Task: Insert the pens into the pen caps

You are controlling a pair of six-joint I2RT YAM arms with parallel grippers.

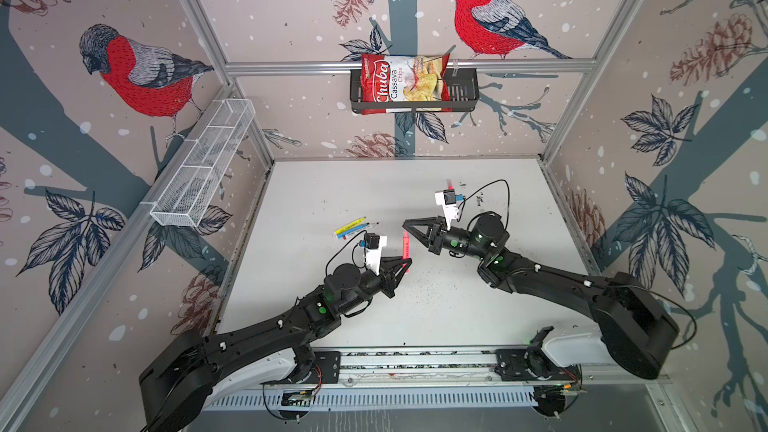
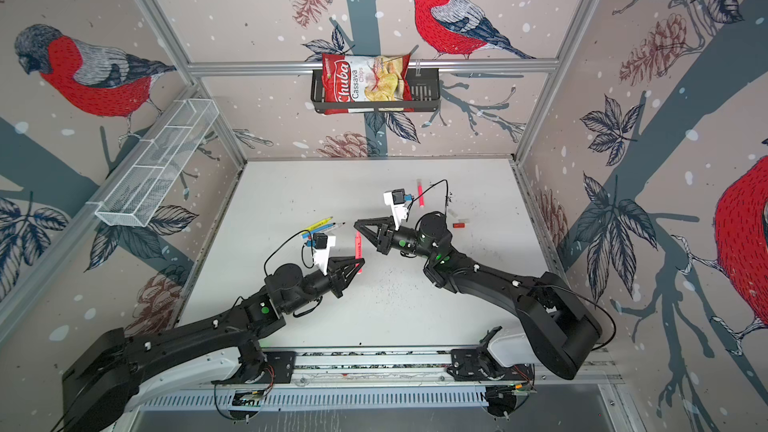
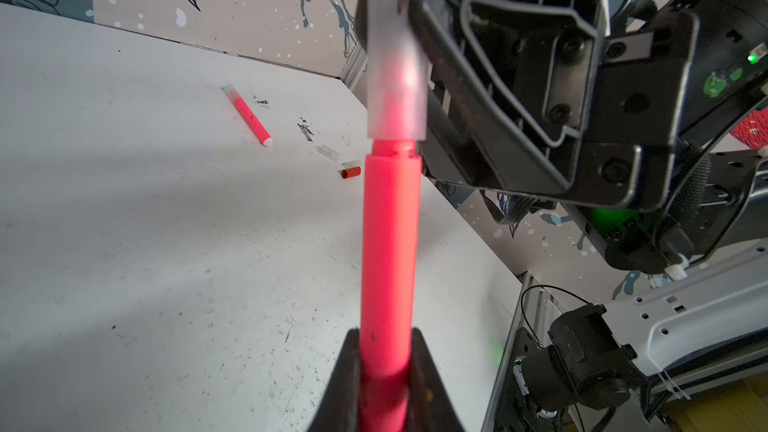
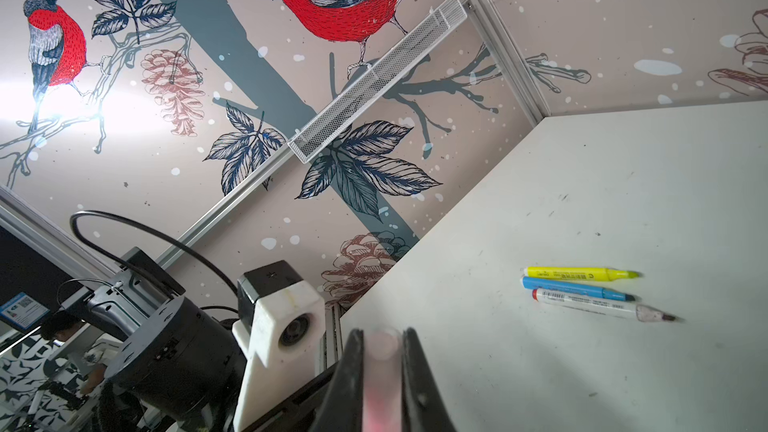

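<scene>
Now the left gripper (image 3: pixel 384 351) is clamped on the lower end of a neon pink pen (image 3: pixel 388 243), its two black jaws pinching the barrel from either side. The pen stands out from the jaws along its long axis, pointing away from the left arm toward the back of the table (image 1: pixel 457 305) in both top views. Its tip is inside a clear cap (image 3: pixel 395 76). The right gripper (image 4: pixel 382 351), reaching in from the right, is closed on that cap.

Cap and pen lie nearly on one line, mouth to tip. A short bare neck of pen shows below the cap's rim, so I judge the cap only partly on. The coming push should run straight along the barrel, the two grippers toward each other.

Off to the left, well apart, a yellow pen (image 4: pixel 577 274), a blue pen (image 4: pixel 573 288) and a white pen (image 4: pixel 594 305) lie side by side. Beyond the right arm lie a second pink pen (image 3: pixel 249 116), a loose clear cap (image 3: pixel 328 152) and a red cap (image 3: pixel 351 172).
</scene>
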